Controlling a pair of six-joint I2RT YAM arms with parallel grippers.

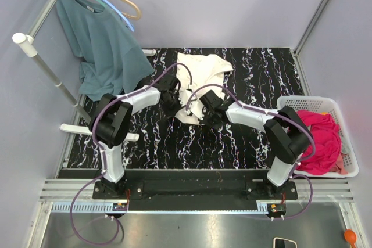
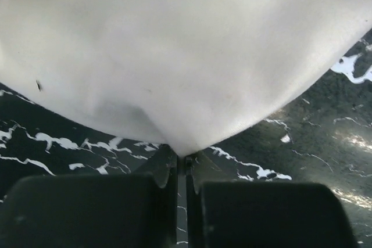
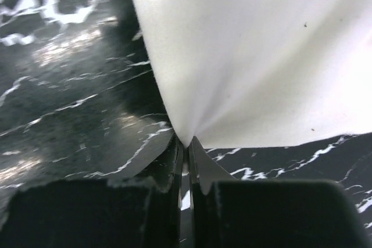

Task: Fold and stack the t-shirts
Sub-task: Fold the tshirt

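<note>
The left gripper (image 2: 185,156) is pinched shut on the near-left edge of the cream t-shirt (image 1: 200,71), which lies mid-table, stretching away from both arms. The right gripper (image 3: 189,142) clamps the near-right edge, so the held edge runs crosswise between them.

The cream t-shirt (image 2: 186,56) runs off the top of both wrist pictures. Its pinched bits hide inside the left gripper (image 2: 185,158) and right gripper (image 3: 187,143). From above, the right arm (image 1: 288,135) covers part of the pink t-shirt (image 1: 328,137).
</note>
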